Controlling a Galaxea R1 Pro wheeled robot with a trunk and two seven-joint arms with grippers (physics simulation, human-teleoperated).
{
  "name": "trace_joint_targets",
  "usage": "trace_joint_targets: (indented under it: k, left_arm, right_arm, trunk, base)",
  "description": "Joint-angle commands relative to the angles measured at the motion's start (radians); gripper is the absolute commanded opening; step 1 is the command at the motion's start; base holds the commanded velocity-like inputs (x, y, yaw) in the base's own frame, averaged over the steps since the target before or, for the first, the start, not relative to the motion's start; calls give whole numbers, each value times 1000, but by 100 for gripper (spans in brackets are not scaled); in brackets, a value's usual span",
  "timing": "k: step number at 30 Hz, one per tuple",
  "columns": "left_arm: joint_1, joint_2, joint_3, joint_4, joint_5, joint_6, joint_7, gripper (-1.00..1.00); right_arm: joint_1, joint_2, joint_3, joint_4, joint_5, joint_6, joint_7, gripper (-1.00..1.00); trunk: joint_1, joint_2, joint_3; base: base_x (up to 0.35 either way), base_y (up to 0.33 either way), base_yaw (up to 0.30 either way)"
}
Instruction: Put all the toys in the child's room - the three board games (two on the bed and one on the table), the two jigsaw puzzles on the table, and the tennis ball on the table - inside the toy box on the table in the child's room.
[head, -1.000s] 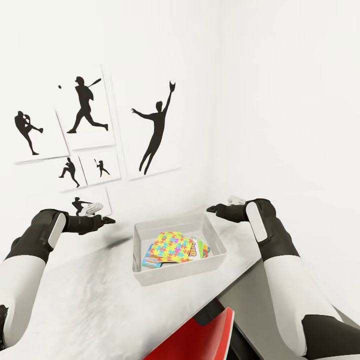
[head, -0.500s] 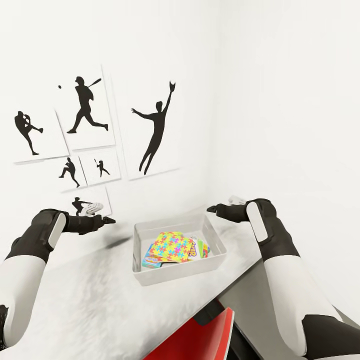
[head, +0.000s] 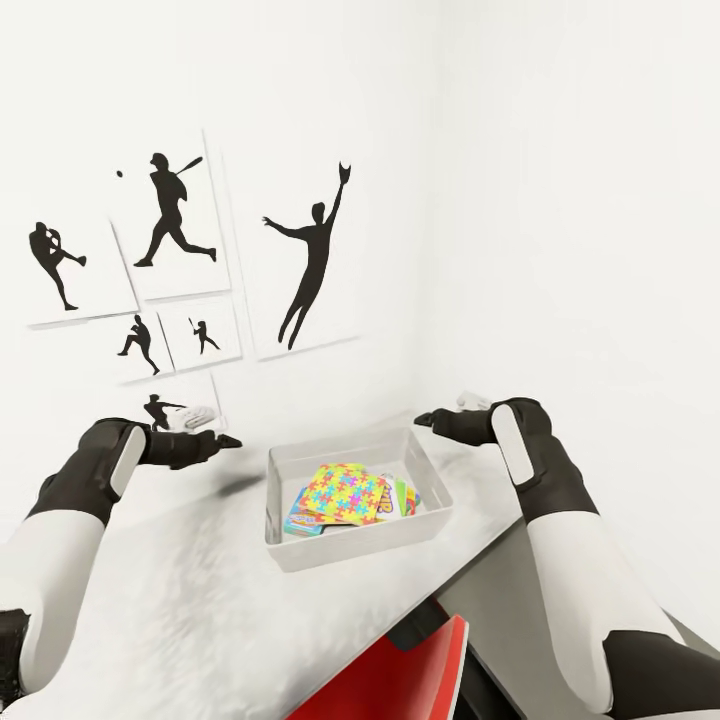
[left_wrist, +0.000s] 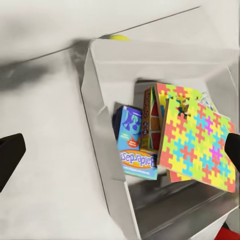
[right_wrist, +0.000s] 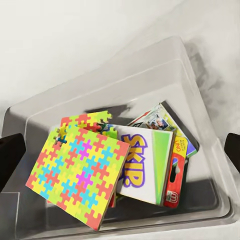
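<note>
Green-white "SKIP" board game (right_wrist: 143, 167) in toy box (right_wrist: 150, 75)

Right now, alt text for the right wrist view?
A pale grey toy box on a white table holds a bright jigsaw puzzle lying on top of a white-and-green Skip board game and other game boxes.

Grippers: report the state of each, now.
Left gripper: open, holding nothing, beside the toy box.
Right gripper: open, holding nothing, at its far corner.
</note>
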Motion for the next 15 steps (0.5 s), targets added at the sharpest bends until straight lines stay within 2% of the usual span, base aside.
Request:
trace_joint_targets:
  k: [1, 7, 11, 15]
  left_arm:
    - [-1, -4, -4, 0, 5, 7, 1, 100]
    - [-1, -41, -56, 2, 1, 9, 5, 100]
    - [-1, -56, -67, 3, 0, 8, 16, 100]
    - [-2, -68, -71, 4, 1, 8, 65, 100]
  right_arm:
    - [-1, 1, -2, 0, 1, 5, 1, 100]
    - [-2, 0, -2, 7, 1, 5, -12, 100]
    - [-3, 0, -4, 10, 1, 5, -28, 100]
    - [-10, 1, -4, 15, 0, 5, -50, 100]
  trunk:
    - [1, -2, -2]
    - [1, -2, -4]
    - [1, -2, -8]
    - [1, -2, -14]
  base:
    - [0, 0, 0]
    - [0, 0, 0]
    - [0, 0, 0]
    - [0, 0, 0]
